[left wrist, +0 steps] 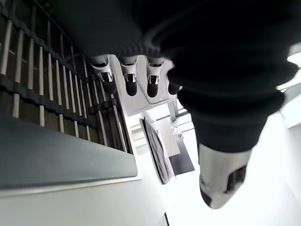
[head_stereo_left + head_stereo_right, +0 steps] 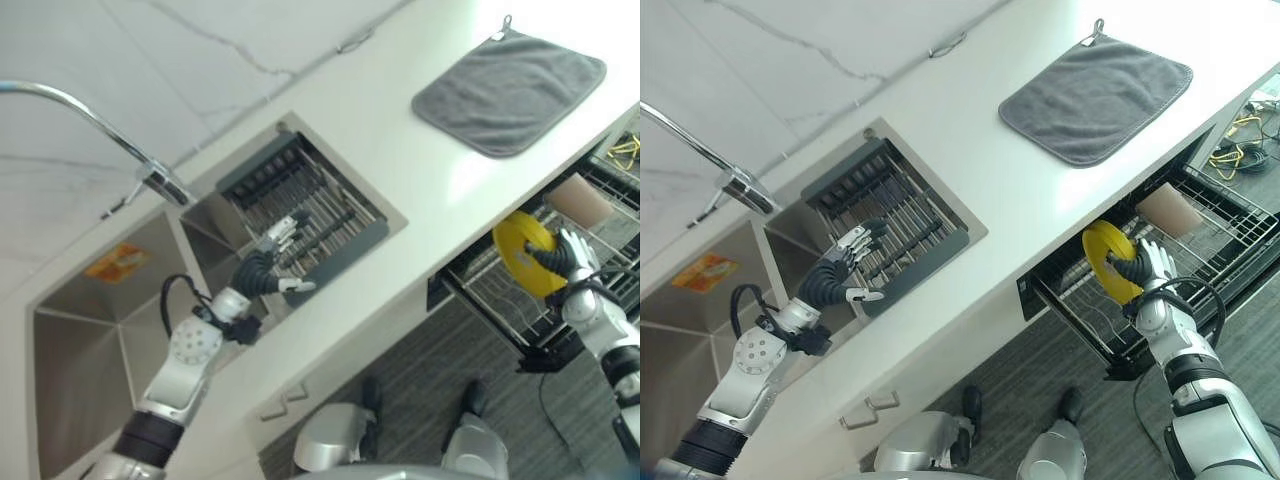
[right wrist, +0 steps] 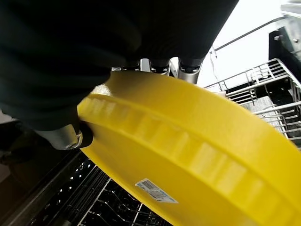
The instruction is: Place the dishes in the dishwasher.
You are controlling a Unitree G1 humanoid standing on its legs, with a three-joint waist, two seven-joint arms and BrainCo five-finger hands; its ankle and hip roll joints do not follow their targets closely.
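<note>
Gripping a yellow plate [image 2: 527, 253] by its rim, the right hand [image 2: 1148, 262] holds it on edge above the pulled-out dishwasher rack [image 2: 1200, 215]; fingers and thumb are curled round the plate's edge. In the right wrist view the dark hand fills much of the upper left, and the fingers above the plate's rim and the thumb below it can be made out (a small white label sits on the plate's underside). The plate stands nearly upright, its face turned towards the counter edge, and its right part is masked by the hand. A pale pink dish [image 2: 580, 200] lies in the rack just beyond the plate, clear of the counter overhang. The left hand [image 2: 278, 240] hovers over the dark drying rack [image 2: 880, 215] set across the sink [image 2: 100, 330], fingers straight and relaxed, holding nothing; its fingertips [image 1: 129, 82] show above the rack's bars in the left wrist view. The white countertop [image 2: 400, 170] carries a grey cloth mat [image 2: 1095, 95], a chrome tap [image 2: 100, 125] arches over the sink, the wall behind is marbled white, and the floor below is dark grey.
</note>
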